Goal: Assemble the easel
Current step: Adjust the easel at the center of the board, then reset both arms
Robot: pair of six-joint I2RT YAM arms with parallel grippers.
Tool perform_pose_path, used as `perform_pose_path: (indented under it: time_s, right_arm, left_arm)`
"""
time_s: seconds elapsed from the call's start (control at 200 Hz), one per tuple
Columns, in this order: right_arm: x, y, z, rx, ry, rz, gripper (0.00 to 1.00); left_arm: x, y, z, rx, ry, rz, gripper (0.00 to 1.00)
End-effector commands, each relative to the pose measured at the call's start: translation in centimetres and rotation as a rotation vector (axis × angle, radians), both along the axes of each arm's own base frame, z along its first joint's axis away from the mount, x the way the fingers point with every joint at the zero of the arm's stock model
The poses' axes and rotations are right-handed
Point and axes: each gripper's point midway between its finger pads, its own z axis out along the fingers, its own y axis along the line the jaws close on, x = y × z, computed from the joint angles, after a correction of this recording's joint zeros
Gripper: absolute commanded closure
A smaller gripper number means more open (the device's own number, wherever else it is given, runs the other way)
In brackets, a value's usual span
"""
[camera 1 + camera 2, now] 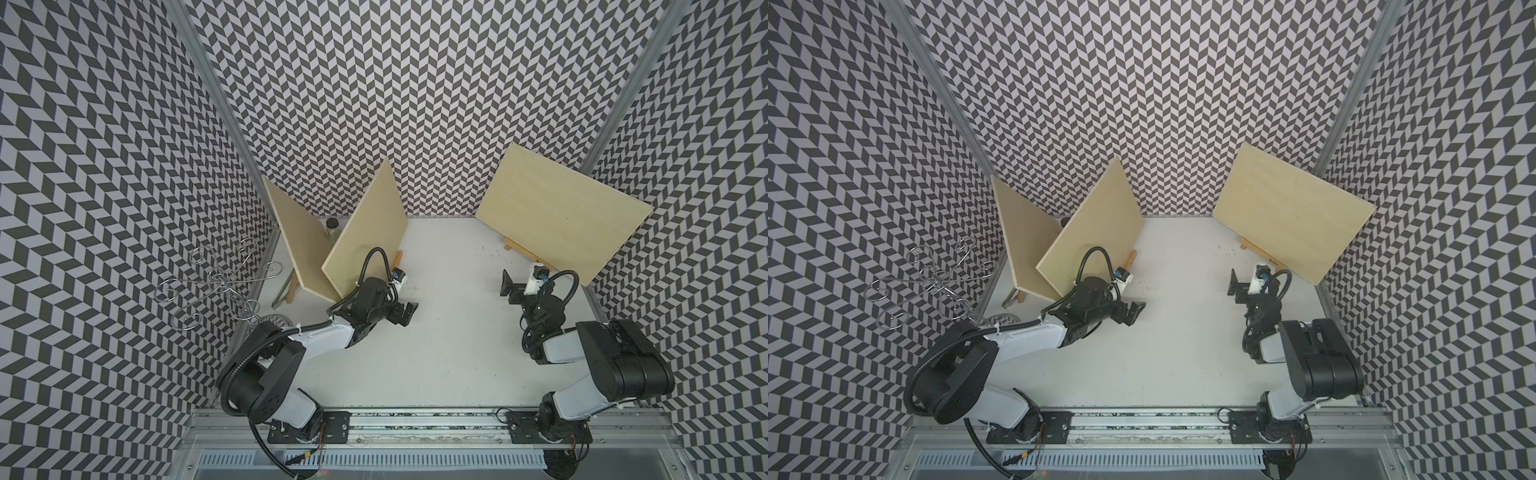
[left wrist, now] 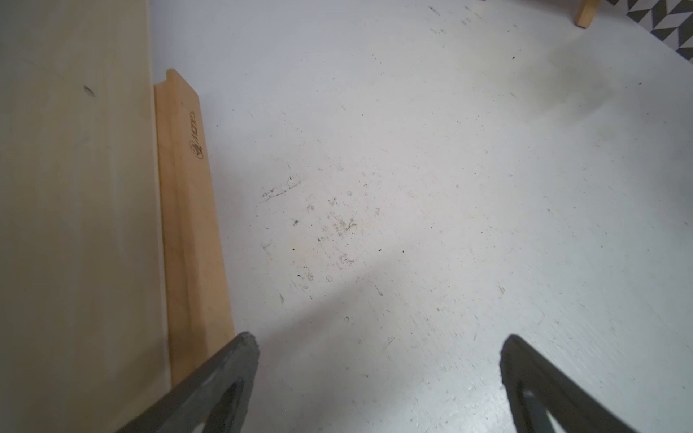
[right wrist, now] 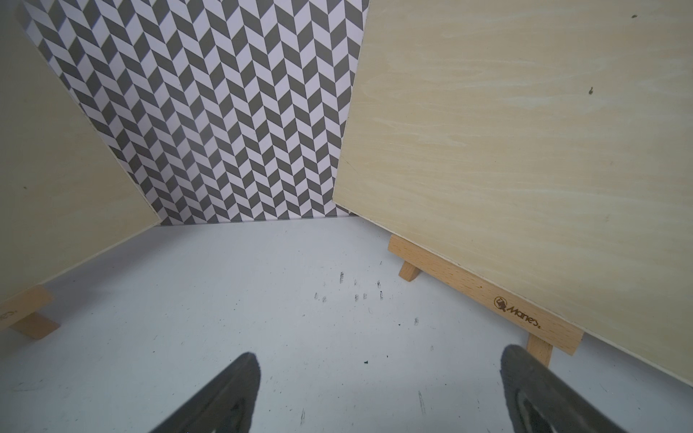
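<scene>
Now my left gripper (image 1: 405, 315) and right gripper (image 1: 510, 287) both hover empty, fingers spread wide. Near the right one, a thin board (image 3: 525, 150) leans on a small wooden easel (image 3: 409, 270): light, stiff, probably tippy; I'd pinch its ledge (image 3: 468, 288).

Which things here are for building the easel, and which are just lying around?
For the job: right easel, right board, middle easel, middle board, left board.
Just lying about: curly wire stand, glass jar.
</scene>
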Motion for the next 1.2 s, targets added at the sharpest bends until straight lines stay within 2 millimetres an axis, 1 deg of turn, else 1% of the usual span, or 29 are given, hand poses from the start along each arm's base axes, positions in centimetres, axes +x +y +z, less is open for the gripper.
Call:
perform_pose_path:
  time_s: [0.0, 0.13, 0.26, 0.421, 0.581, 0.721, 0.856, 0.916, 0.976, 1.077, 1.192]
  right_arm:
    - [0.0, 0.0, 1.0, -0.013, -0.047, 0.005, 0.01]
    - [0.0, 0.0, 1.0, -0.012, -0.047, 0.005, 0.01]
    - [0.0, 0.0, 1.0, -0.013, -0.048, 0.006, 0.01]
    - [-0.1, -0.1, 1.0, -0.013, -0.046, 0.004, 0.01]
    - [0.0, 0.0, 1.0, -0.013, -0.047, 0.005, 0.01]
    - [0.0, 0.0, 1.1, -0.013, -0.048, 0.006, 0.01]
    - [0.0, 0.0, 1.0, -0.012, -0.047, 0.006, 0.01]
    - [0.0, 0.0, 1.1, -0.013, -0.049, 0.005, 0.01]
    - [0.0, 0.0, 1.1, -0.012, -0.048, 0.005, 0.01]
    - [0.0, 0.0, 1.1, -0.013, -0.048, 0.006, 0.01]
    - [0.0, 0.0, 1.0, -0.012, -0.047, 0.005, 0.01]
  left_arm:
    - [3.2, 1.8, 0.9, -0.024, -0.008, 0.159, 0.01]
    - [4.6, 2.9, 0.7, -0.001, -0.019, 0.223, 0.01]
    - [6.0, 4.4, 0.0, 0.024, 0.000, 0.292, 0.01]
    - [7.2, 6.0, -0.5, 0.026, 0.014, 0.368, 0.01]
    - [7.8, 5.8, 0.0, 0.022, 0.007, 0.371, 0.01]
    - [7.6, 4.9, 1.4, -0.014, -0.007, 0.355, 0.01]
    - [6.4, 4.6, 4.1, -0.051, -0.056, 0.339, 0.01]
    - [5.1, 4.0, 5.2, -0.065, -0.077, 0.298, 0.01]
    - [3.5, 3.6, 5.9, -0.069, -0.091, 0.262, 0.01]
    - [0.7, 3.3, 6.0, -0.088, -0.068, 0.228, 0.01]
    - [-2.1, 3.9, 5.1, -0.119, 0.000, 0.254, 0.01]
